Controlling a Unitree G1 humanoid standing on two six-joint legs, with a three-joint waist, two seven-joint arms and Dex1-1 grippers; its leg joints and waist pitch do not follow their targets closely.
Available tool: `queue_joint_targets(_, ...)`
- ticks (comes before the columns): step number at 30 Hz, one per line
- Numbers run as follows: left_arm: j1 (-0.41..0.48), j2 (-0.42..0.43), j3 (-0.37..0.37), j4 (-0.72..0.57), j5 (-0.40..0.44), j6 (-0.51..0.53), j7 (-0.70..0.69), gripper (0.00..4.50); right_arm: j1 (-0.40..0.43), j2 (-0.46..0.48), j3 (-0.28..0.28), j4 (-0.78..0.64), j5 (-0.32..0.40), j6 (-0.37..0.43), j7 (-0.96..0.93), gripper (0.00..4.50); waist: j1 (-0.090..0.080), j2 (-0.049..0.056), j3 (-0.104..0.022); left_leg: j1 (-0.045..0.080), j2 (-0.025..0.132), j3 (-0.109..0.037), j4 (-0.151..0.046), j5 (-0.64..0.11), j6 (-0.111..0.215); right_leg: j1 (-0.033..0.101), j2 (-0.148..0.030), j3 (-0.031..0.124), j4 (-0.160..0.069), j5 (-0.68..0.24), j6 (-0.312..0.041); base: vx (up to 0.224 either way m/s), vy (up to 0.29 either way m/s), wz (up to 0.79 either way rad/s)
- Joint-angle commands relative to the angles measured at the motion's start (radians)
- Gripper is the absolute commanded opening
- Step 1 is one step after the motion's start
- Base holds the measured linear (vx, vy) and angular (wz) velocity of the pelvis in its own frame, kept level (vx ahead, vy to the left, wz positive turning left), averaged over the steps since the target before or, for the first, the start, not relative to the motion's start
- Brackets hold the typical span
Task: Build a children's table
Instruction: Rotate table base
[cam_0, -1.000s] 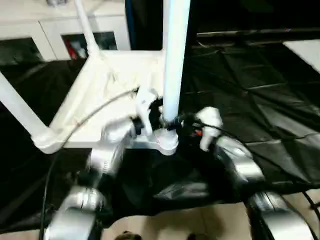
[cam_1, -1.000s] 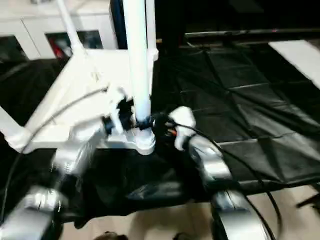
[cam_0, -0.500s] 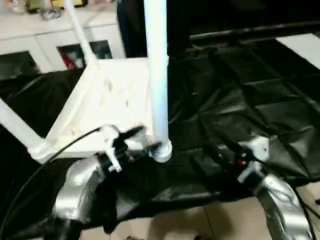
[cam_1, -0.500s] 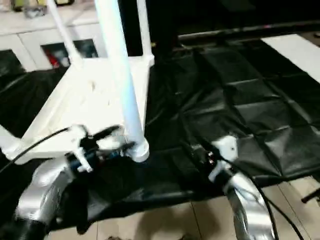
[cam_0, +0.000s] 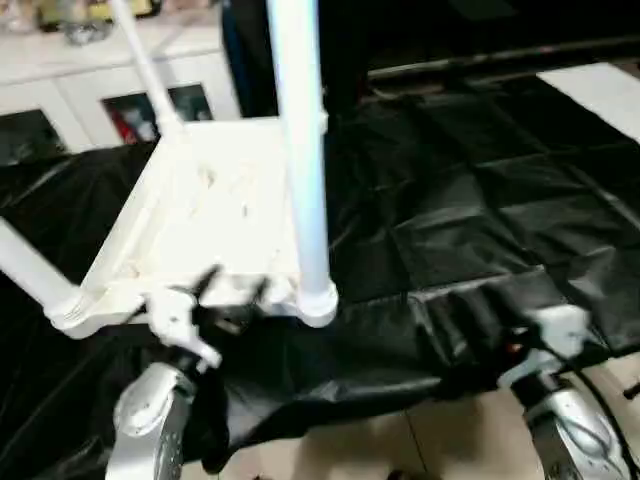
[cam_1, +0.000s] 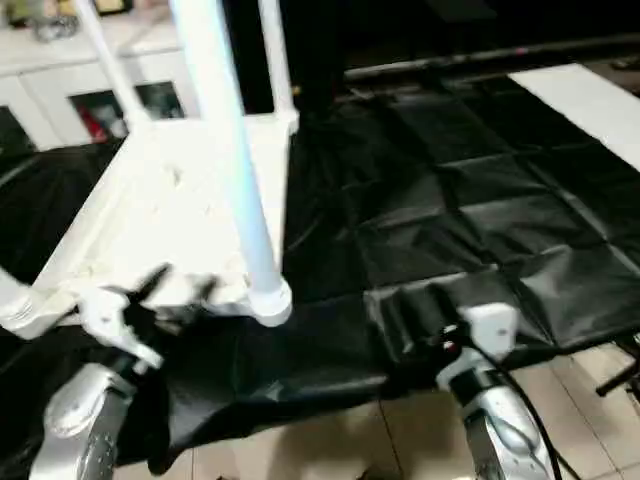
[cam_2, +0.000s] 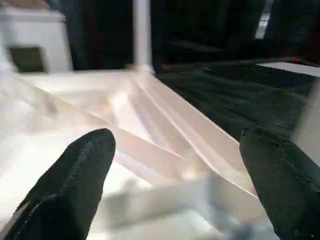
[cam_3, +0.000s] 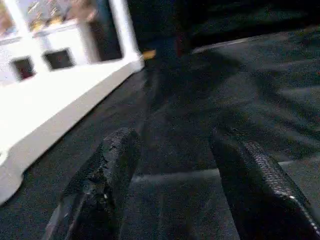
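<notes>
The children's table lies upside down on the black cloth, its ribbed white tabletop (cam_0: 205, 200) facing up. A white leg (cam_0: 298, 150) stands in the near right corner socket (cam_0: 318, 302). Other legs rise at the far left corner (cam_0: 145, 60), the near left corner (cam_0: 30, 265) and the far right corner (cam_1: 270, 50). My left gripper (cam_0: 232, 288) hovers open at the tabletop's near edge, just left of the front leg; its black fingers (cam_2: 75, 180) stand wide apart over the ribs. My right gripper (cam_3: 175, 165) is open over bare black cloth, off to the right of the tabletop.
The black-draped work table (cam_0: 480, 200) stretches to the right, its front edge hanging over a tiled floor (cam_0: 400, 440). White cabinets (cam_0: 60, 95) stand behind at the left. A white surface (cam_0: 600, 85) shows at the far right. A cable runs along my right forearm (cam_0: 565, 430).
Both grippers have drawn back from the base of the front leg toward the work table's near edge, the right one well off to the right. The leg stays standing in its socket.
</notes>
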Motion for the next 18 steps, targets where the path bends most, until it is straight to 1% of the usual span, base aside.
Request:
queue_joint_targets(1, 0.002, 0.01, 0.011, -0.005, 0.027, 0.015, 0.045, 4.47, 0.014, 0.015, 0.005, -0.039, -0.005, 0.007, -0.034, 2.67, -0.014, -0.011, -0.029, 0.035, 0.038, -0.051, -0.075, -0.598, 0.016, -0.003, -0.063, 0.016, -0.129, -0.746, 0.023, 0.0, 0.0, 0.0)
queue_joint_targets(2, -0.001, 0.01, 0.011, -0.003, 0.033, 0.02, 0.055, 4.47, 0.014, 0.016, 0.006, -0.044, -0.006, 0.007, -0.038, 2.67, -0.02, -0.009, -0.026, 0.042, 0.037, -0.052, -0.074, -0.622, 0.014, -0.007, -0.06, 0.007, -0.135, -0.759, 0.027, 0.0, 0.0, 0.0)
queue_joint_targets(3, -0.005, 0.011, 0.01, -0.001, 0.041, 0.027, 0.069, 4.47, 0.01, 0.016, 0.01, -0.051, -0.011, 0.008, -0.045, 2.67, -0.027, -0.007, -0.028, 0.042, 0.036, -0.057, -0.074, -0.641, 0.01, 0.002, -0.059, -0.004, -0.133, -0.752, 0.036, 0.0, 0.0, 0.0)
queue_joint_targets(4, -0.024, 0.008, 0.015, -0.024, 0.058, 0.054, 0.11, 4.47, -0.022, 0.005, 0.031, -0.065, -0.045, 0.038, -0.065, 2.67, -0.037, -0.018, -0.027, 0.031, 0.039, -0.063, -0.081, -0.648, 0.007, 0.014, -0.06, -0.011, -0.13, -0.734, 0.043, 0.0, 0.0, 0.0)
queue_joint_targets(5, -0.027, 0.008, 0.017, -0.028, 0.058, 0.058, 0.114, 4.47, -0.028, 0.004, 0.035, -0.064, -0.055, 0.041, -0.07, 2.67, -0.041, -0.037, -0.029, 0.02, 0.041, -0.067, -0.084, -0.64, 0.008, 0.024, -0.065, -0.011, -0.125, -0.728, 0.047, 0.0, 0.0, 0.0)
queue_joint_targets(6, -0.042, 0.019, 0.03, -0.04, 0.061, 0.08, 0.134, 4.47, -0.07, 0.013, 0.048, -0.058, -0.094, 0.069, -0.115, 2.67, -0.047, -0.048, -0.026, 0.015, 0.047, -0.073, -0.091, -0.663, -0.003, 0.024, -0.07, -0.007, -0.121, -0.733, 0.042, 0.0, 0.0, 0.0)
queue_joint_targets(7, -0.054, 0.03, 0.038, -0.047, 0.068, 0.096, 0.148, 4.47, -0.11, 0.02, 0.052, -0.047, -0.111, 0.098, -0.148, 2.67, -0.044, -0.028, -0.03, 0.018, 0.044, -0.08, -0.088, -0.661, -0.012, 0.029, -0.077, -0.007, -0.109, -0.724, 0.032, 0.0, 0.0, 0.0)
queue_joint_targets(8, -0.055, 0.031, 0.038, -0.047, 0.069, 0.098, 0.149, 4.47, -0.114, 0.021, 0.052, -0.046, -0.112, 0.1, -0.151, 2.67, -0.047, -0.037, -0.023, 0.019, 0.043, -0.079, -0.091, -0.67, -0.017, 0.025, -0.076, -0.009, -0.117, -0.736, 0.029, 0.0, 0.0, 0.0)
queue_joint_targets(9, -0.066, 0.047, 0.049, -0.057, 0.074, 0.118, 0.16, 4.47, -0.153, 0.031, 0.058, -0.044, -0.126, 0.135, -0.186, 2.67, -0.055, -0.032, -0.026, 0.016, 0.044, -0.084, -0.089, -0.67, -0.021, 0.035, -0.081, -0.015, -0.114, -0.725, 0.031, 0.0, 0.0, 0.0)
queue_joint_targets(10, -0.07, 0.054, 0.06, -0.061, 0.071, 0.126, 0.169, 4.47, -0.172, 0.035, 0.067, -0.034, -0.126, 0.133, -0.181, 2.67, -0.057, -0.053, -0.028, 0.01, 0.05, -0.091, -0.094, -0.673, -0.024, 0.045, -0.084, -0.022, -0.103, -0.69, 0.022, 0.0, 0.0, 0.0)
queue_joint_targets(11, -0.073, 0.059, 0.069, -0.063, 0.068, 0.13, 0.174, 4.47, -0.183, 0.038, 0.074, -0.027, -0.125, 0.129, -0.176, 2.67, -0.064, -0.053, -0.011, 0.006, 0.055, -0.095, -0.107, -0.72, -0.032, 0.045, -0.081, -0.029, -0.105, -0.701, 0.027, 0.0, 0.0, 0.0)
queue_joint_targets(12, -0.087, 0.055, 0.079, -0.058, 0.058, 0.15, 0.197, 4.47, -0.214, 0.035, 0.075, 0.002, -0.122, 0.163, -0.186, 2.67, -0.065, -0.097, -0.02, 0.004, 0.067, -0.099, -0.114, -0.753, -0.041, 0.053, -0.08, -0.022, -0.091, -0.663, 0.025, 0.0, 0.0, 0.0)
queue_joint_targets(13, -0.095, 0.055, 0.084, -0.055, 0.051, 0.162, 0.208, 4.47, -0.23, 0.033, 0.075, 0.016, -0.12, 0.183, -0.193, 2.67, -0.052, -0.079, -0.017, 0.0, 0.072, -0.109, -0.122, -0.765, -0.056, 0.064, -0.091, -0.014, -0.064, -0.65, 0.007, 0.0, 0.0, 0.0)
queue_joint_targets(14, -0.108, 0.057, 0.067, -0.039, 0.09, 0.144, 0.226, 4.47, -0.251, 0.011, 0.082, 0.055, -0.121, 0.204, -0.177, 2.67, -0.044, -0.116, -0.017, 0.001, 0.069, -0.101, -0.122, -0.752, -0.058, 0.052, -0.094, -0.006, -0.078, -0.679, 0.007, 0.0, 0.0, 0.0)
queue_joint_targets(15, -0.111, 0.058, 0.061, -0.037, 0.103, 0.139, 0.232, 4.47, -0.257, 0.003, 0.085, 0.066, -0.121, 0.209, -0.168, 2.67, -0.033, -0.127, -0.019, 0.035, 0.048, -0.093, -0.085, -0.704, -0.073, 0.017, -0.112, -0.013, -0.11, -0.796, 0.014, -0.011, -0.06, 0.08)
queue_joint_targets(16, -0.12, 0.052, 0.042, -0.057, 0.129, 0.15, 0.248, 4.47, -0.278, -0.025, 0.096, 0.094, -0.116, 0.215, -0.117, 2.67, -0.028, -0.141, -0.015, 0.05, 0.028, -0.079, -0.049, -0.614, -0.059, -0.005, -0.127, -0.024, -0.156, -0.863, 0.025, -0.024, -0.058, 0.01)
queue_joint_targets(17, -0.123, 0.048, 0.038, -0.071, 0.125, 0.166, 0.254, 4.47, -0.287, -0.032, 0.098, 0.1, -0.113, 0.219, -0.103, 2.67, -0.021, -0.125, -0.017, 0.032, 0.042, -0.089, -0.061, -0.591, -0.056, 0.034, -0.122, -0.047, -0.149, -0.817, 0.038, -0.024, -0.058, 0.01)
queue_joint_targets(18, -0.124, 0.028, 0.032, -0.099, 0.091, 0.203, 0.254, 4.47, -0.308, -0.05, 0.098, 0.114, -0.106, 0.232, -0.076, 2.67, -0.017, -0.11, -0.023, 0.01, 0.062, -0.1, -0.082, -0.598, -0.059, 0.06, -0.116, -0.035, -0.116, -0.712, 0.028, 0.0, 0.0, 0.0)
